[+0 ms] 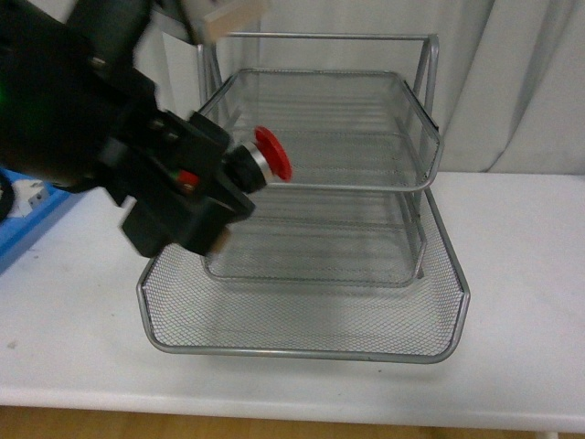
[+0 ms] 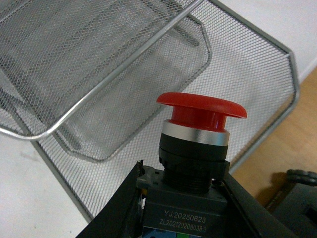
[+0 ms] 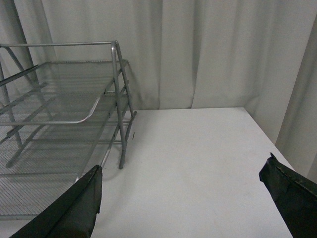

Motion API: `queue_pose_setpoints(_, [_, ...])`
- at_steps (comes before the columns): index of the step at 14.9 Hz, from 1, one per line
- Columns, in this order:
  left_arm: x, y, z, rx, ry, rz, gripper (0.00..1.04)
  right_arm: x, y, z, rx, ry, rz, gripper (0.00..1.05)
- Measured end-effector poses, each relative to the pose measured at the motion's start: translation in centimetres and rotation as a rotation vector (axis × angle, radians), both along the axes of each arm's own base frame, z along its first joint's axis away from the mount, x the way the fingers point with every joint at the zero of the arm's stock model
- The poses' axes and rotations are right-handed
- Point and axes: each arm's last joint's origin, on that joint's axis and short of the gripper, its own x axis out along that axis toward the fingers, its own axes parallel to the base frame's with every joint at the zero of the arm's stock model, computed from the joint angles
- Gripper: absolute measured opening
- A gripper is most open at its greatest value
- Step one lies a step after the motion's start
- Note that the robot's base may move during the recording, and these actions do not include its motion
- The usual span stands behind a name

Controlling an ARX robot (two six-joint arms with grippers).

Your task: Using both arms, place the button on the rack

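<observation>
Left gripper: at centre left of the front view; fingers pinched on the blocky body of the button, which fills the gap between them.
Button position: in the air, touching nothing but the fingers; red cap just beside the left front corner of the top tray of the rack; in the left wrist view it hangs over the mesh of the lowest tray, outside the top tray's rim.
Button axis: runs from body at lower left to cap at upper right of the front view, so the cap leads toward the rack.
Right gripper: fingers spread wide, empty; only bare table between them; the rack sits at the left of its frame, well apart.
Nearer arm: the left, by far; it carries the part.
Coming move, as I judge it: short travel toward lower right, then release onto mesh; the cap-heavy part may tip or roll.
</observation>
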Motion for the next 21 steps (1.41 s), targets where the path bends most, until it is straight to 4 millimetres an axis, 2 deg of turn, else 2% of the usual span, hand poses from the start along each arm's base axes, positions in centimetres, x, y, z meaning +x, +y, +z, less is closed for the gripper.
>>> queue_pose_setpoints(4, [3.3,-3.7,-4.4,0.107,0.028,-0.015,0.37,0.0,0.0,0.0,0.0,0.0,0.0,0.98])
queue_pose_setpoints(7, [5.8,-5.1,-5.9,0.113,0.036,0.024,0.37,0.0,0.0,0.0,0.0,0.0,0.0,0.98])
queue_pose_setpoints(9, [6.8,-4.9,-7.4,0.117,0.086,0.065,0.37,0.0,0.0,0.0,0.0,0.0,0.0,0.98])
queue_pose_setpoints(11, [6.9,-4.5,-7.6,0.082,0.129,0.071,0.57,0.0,0.0,0.0,0.0,0.0,0.0,0.98])
queue_pose_setpoints(12, [6.6,-4.1,-6.7,0.046,0.114,0.078,0.68,0.0,0.0,0.0,0.0,0.0,0.0,0.98])
queue_pose_setpoints(13, [5.8,-3.6,-5.4,0.001,0.111,0.08,0.79,0.0,0.0,0.0,0.0,0.0,0.0,0.98])
queue_pose_setpoints(15, [3.5,-2.3,-1.3,-0.155,0.021,0.064,1.0,0.0,0.0,0.0,0.0,0.0,0.0,0.98])
queue_pose_setpoints(17, [0.3,0.7,3.5,-0.351,-0.136,0.055,0.98,0.0,0.0,0.0,0.0,0.0,0.0,0.98])
queue_pose_setpoints(18, [-1.3,2.2,5.3,-0.403,-0.371,0.221,0.92,0.0,0.0,0.0,0.0,0.0,0.0,0.98])
queue_pose_setpoints(19, [-2.8,3.8,5.3,-0.458,-0.554,0.457,0.79,0.0,0.0,0.0,0.0,-0.001,0.001,0.98])
queue_pose_setpoints(20, [-4.1,5.7,2.9,-0.444,-0.614,0.648,0.65,0.0,0.0,0.0,0.0,0.0,0.002,0.98])
queue_pose_setpoints(21, [-5.2,7.0,0.6,-0.414,-0.594,0.705,0.52,0.0,0.0,0.0,0.0,0.0,0.002,0.98])
